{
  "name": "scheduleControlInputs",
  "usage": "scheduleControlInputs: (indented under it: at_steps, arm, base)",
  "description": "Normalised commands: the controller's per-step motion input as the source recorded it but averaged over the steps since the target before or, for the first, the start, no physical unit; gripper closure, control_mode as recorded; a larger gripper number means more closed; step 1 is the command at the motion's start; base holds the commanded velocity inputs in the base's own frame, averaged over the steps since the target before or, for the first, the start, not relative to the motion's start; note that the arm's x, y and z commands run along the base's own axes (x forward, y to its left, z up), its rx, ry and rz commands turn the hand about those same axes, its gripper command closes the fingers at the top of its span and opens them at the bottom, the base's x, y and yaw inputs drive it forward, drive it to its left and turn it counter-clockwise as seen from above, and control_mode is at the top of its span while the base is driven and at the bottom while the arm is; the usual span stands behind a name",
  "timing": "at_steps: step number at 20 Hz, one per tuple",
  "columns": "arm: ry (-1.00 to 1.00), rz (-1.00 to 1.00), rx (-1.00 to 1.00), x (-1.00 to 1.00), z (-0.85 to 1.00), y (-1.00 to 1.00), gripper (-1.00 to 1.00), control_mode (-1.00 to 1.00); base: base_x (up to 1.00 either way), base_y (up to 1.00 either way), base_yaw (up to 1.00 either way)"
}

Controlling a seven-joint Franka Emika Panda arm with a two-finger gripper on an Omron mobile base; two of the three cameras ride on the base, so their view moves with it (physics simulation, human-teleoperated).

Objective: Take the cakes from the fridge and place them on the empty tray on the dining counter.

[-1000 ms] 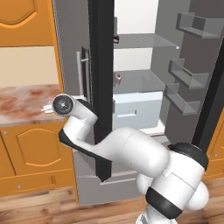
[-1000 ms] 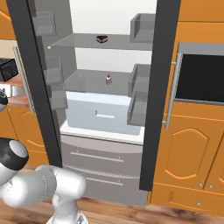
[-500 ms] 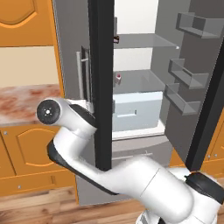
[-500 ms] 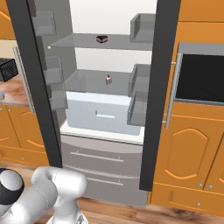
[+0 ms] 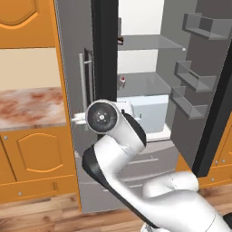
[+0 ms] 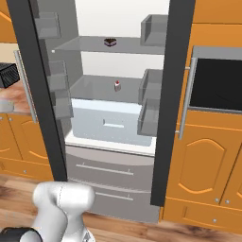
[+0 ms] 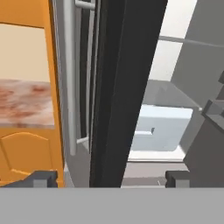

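End effector (image 7: 111, 177) released, straddling fridge (image 7: 122, 87) door edge; cakes (image 6: 110, 42) well beyond on shelves

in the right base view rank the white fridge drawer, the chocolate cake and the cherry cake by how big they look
1. White fridge drawer, by far the largest.
2. Chocolate cake on the upper shelf.
3. Cherry cake on the lower shelf.
The two cakes look close in size, so their order is unsure.

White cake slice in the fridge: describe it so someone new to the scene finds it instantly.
Look inside the open fridge, white within, both doors swung wide. On its lower glass shelf, just above the pale drawer, stands the white cake slice, small with a red top. The only other cake is dark chocolate and sits one shelf higher.
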Motion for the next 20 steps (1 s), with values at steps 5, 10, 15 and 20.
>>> scheduleControlInputs:
  at_steps: [5,10,15,20]
  arm:
    - [-0.09,0.32,0.01,-0.22,0.07,-1.00,-1.00,-1.00]
    - [-0.09,0.35,0.13,0.01,0.15,-0.96,-1.00,-1.00]
    - [-0.01,0.19,0.28,0.08,0.11,-0.72,-1.00,-1.00]
    - [-0.24,0.28,0.07,0.11,0.23,-0.12,-1.00,-1.00]
  base:
    - [0.00,0.00,0.00]
    - [0.00,0.00,0.00]
    - [0.00,0.00,0.00]
    - [0.00,0.00,0.00]
